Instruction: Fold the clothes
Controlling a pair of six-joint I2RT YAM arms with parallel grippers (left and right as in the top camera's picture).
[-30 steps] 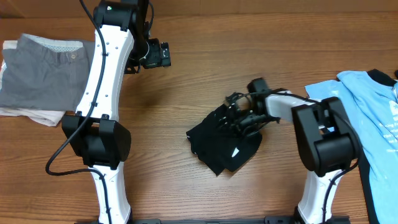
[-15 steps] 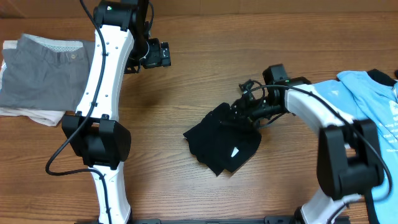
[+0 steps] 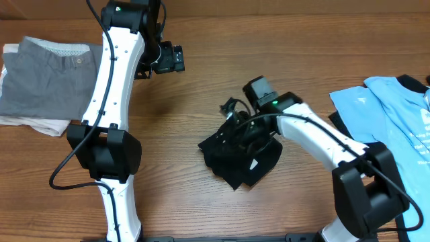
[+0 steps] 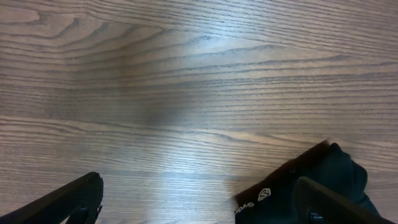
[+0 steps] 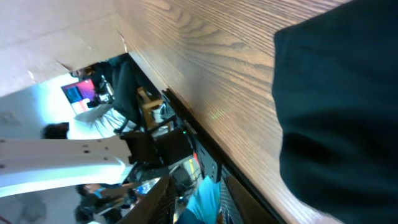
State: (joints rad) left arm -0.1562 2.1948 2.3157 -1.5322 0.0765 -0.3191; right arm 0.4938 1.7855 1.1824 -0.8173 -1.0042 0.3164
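- The black shirt [image 3: 243, 161] lies near the middle of the table [image 3: 201, 40], slightly toward the front edge. It is a compact, uneven bundle with its small white print [image 3: 254, 163] facing up.
- The right gripper [image 3: 236, 133] is raised over the left part of that bundle. A second ago the arm reached in from the right; it has since lifted and tilted, and still comes in from the right.
- Its jaws are part open. From overhead they are dark against dark cloth, and the right wrist view shows black fabric, the table edge and the room beyond.
- The bundle's outline has barely shifted during that lift. I judge this to be a change of approach for another tuck or fold, not a finished one.
- The left gripper [image 3: 169, 59] has not moved. It hangs over bare wood toward the back edge, well apart from the shirt, with its jaws spread wide and empty.
- The light blue shirt [image 3: 393, 128], trimmed in black, lies spread loosely at the right edge. It looks not yet folded.
- A folded grey garment [image 3: 47, 81] with a buttoned waistband rests on white cloth [image 3: 27, 122] at the left edge.
- No basket, bin or box is in view. Every garment lies on the table.
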